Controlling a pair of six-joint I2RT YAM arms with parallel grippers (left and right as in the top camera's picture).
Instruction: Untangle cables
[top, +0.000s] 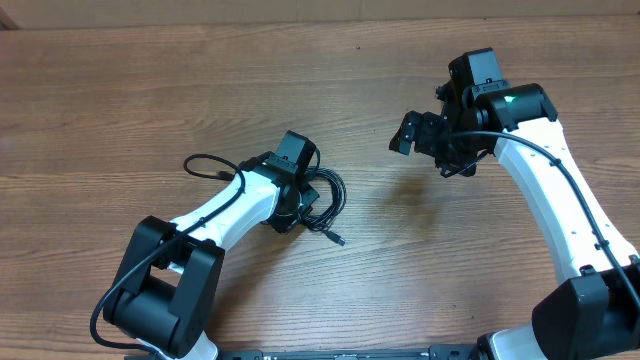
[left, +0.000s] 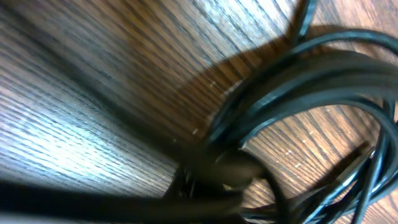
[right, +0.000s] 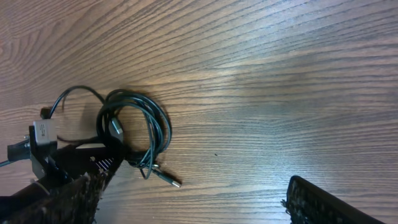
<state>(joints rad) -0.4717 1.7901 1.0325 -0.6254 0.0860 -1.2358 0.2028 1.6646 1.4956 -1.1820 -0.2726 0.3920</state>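
Although blur in the left wrist view hampers confirmation, the left end effector (top: 292, 203) is fully closed and appears to pinch strands of the cables (top: 328, 195), which lie coiled on the worktop (top: 120, 90) directly beneath it. One loop (top: 205, 162) trails off to the coil's left; a plug (top: 338, 240) points toward the robot's base. The right end effector (top: 412, 135) hovers wide open and empty, well apart to the coil's right. Judgement: the left arm is nearer by far, and any separating pull would run along the line between the arms.
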